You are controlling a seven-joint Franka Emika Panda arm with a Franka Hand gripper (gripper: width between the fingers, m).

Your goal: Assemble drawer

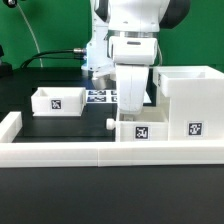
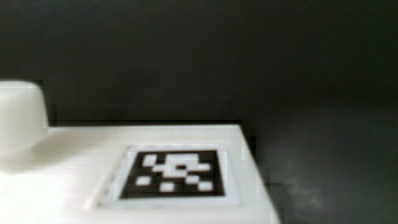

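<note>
Currently drawer casing (image 1: 186, 100) stands at ext. view's right on black table (image 1: 70, 127), open top up, contents hidden. One tray (image 1: 57, 100) sits well apart at ext. view's left, open side up. 2nd tray (image 1: 142, 131) is just beside casing, knob (image 1: 108, 124) pointing to ext. view's left, long axis left-right. Gripper (image 1: 131, 103) hangs over it; clenched or released, can't tell.
</note>
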